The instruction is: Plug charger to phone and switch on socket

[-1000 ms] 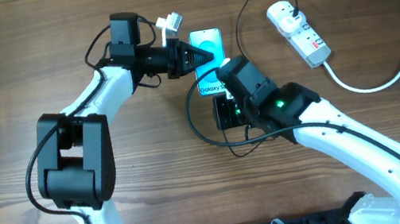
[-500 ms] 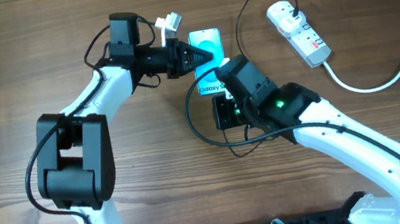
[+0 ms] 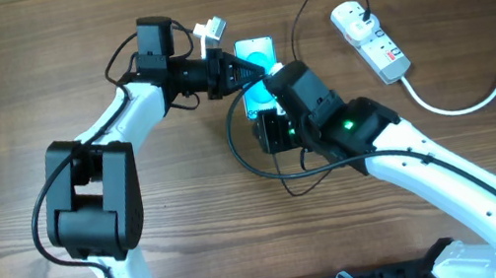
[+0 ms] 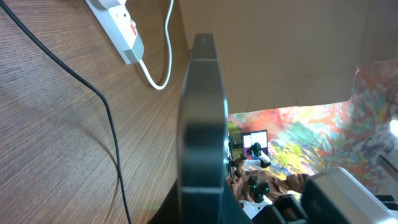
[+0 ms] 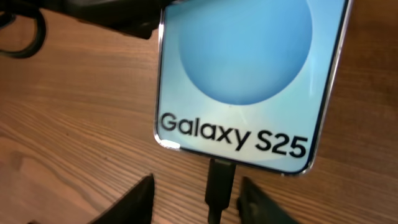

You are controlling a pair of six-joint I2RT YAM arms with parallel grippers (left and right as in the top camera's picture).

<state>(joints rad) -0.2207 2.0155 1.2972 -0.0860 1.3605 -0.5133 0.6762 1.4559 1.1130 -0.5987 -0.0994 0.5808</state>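
Jaws on the left clench the cyan-screened rectangular smartphone (image 3: 256,53) above the wooden tabletop (image 3: 7,67), overhead. Left wrist: white oblong power strip (image 4: 121,31) beyond. Right wrist: right jaws flank the thin black charger's plug tip (image 5: 221,180); whether they grasp it, we cannot tell. Plugging is in hand, we judge; next, the right hand's withdrawal.

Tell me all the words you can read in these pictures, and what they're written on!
"Galaxy S25": on the white strip of the phone screen, just above the charger plug.
Red marks on the socket: too small to read.
Nothing else is readable.
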